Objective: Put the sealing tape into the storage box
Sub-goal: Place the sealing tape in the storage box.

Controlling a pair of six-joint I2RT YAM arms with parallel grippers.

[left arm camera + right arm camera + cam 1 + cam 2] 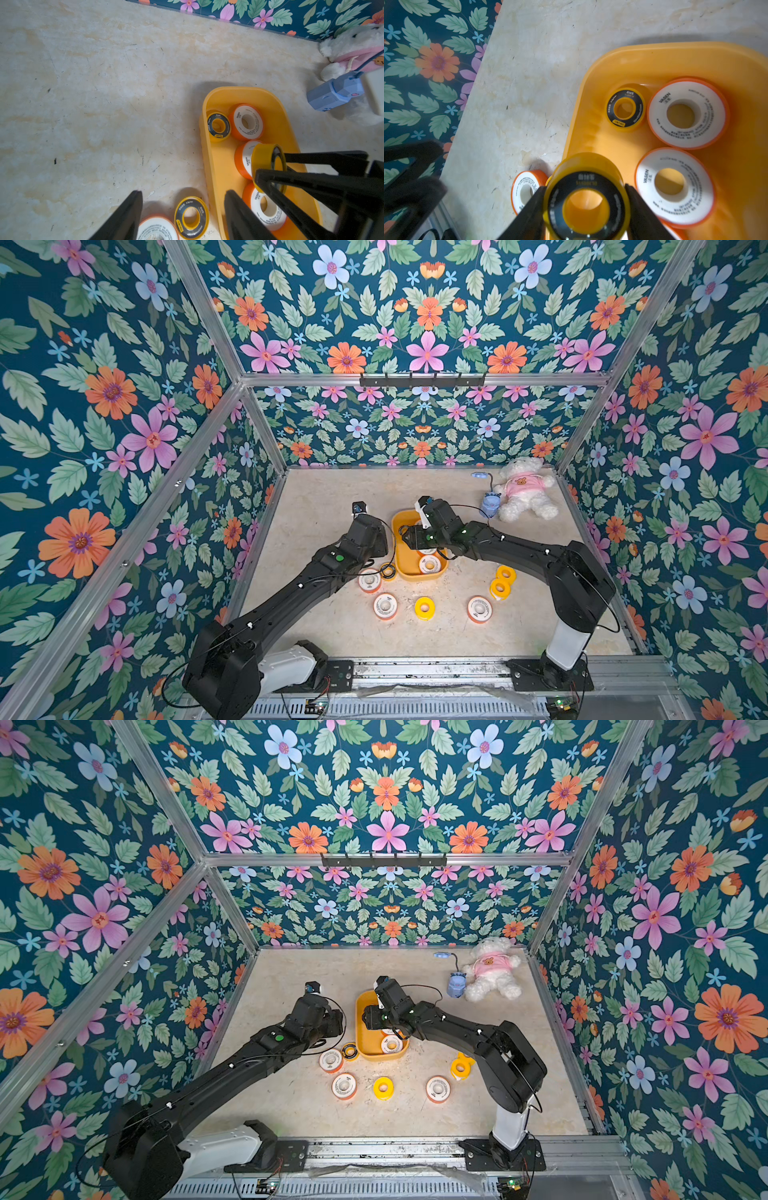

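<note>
The storage box (401,562) is a yellow-orange tray in mid-table. My right gripper (585,188) is shut on a black-and-yellow ring of sealing tape (586,207), held above the middle of the box, toward its left side. The box holds another black-and-yellow ring (625,109) and three white-faced orange rolls (247,122). My left gripper (182,193) is open just left of the box, above a black-and-yellow ring (191,217) and a white roll (158,230) on the table. Two more white rolls (385,605) (479,609) and three yellow rolls (424,608) (503,580) lie nearer the front.
A white plush bear (524,489) in a pink shirt and a blue gadget (489,506) with a cord lie at the back right, close to the box. Flowered walls close the table on three sides.
</note>
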